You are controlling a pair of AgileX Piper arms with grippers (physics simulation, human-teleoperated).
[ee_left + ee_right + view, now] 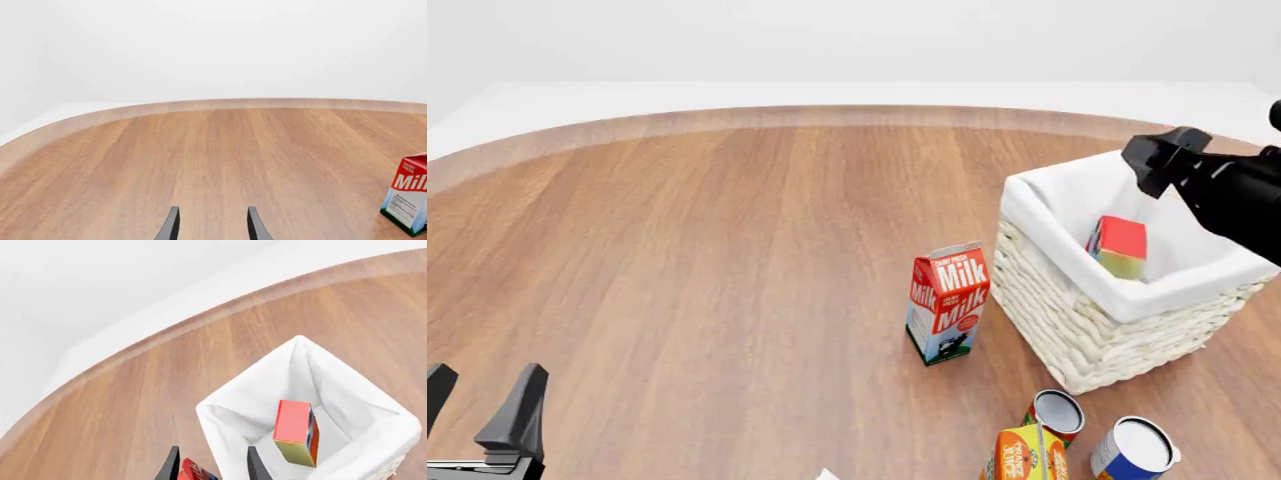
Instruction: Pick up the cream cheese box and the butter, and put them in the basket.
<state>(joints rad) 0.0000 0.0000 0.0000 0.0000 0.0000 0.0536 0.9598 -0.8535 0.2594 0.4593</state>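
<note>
The basket (pixel 1094 335) stands at the right of the table, its white lining (pixel 240 420) open to the right wrist view. Inside it the butter (pixel 1118 246) sits tilted, red face and pale end up (pixel 295 432). My right gripper (pixel 1152 170) hovers over the basket's far right rim, open and empty (pixel 212 450). My left gripper (pixel 487 382) is low at the near left, open over bare wood (pixel 212 210). The cream cheese box is not identifiable; only a small white corner (pixel 825 474) shows at the front view's bottom edge.
A red Milk carton (pixel 948 302) stands upright just left of the basket, also at the left wrist view's edge (pixel 408 200). Two round tin cans (pixel 1057 412) (pixel 1134 448) and an orange-yellow carton (pixel 1024 455) sit in front of the basket.
</note>
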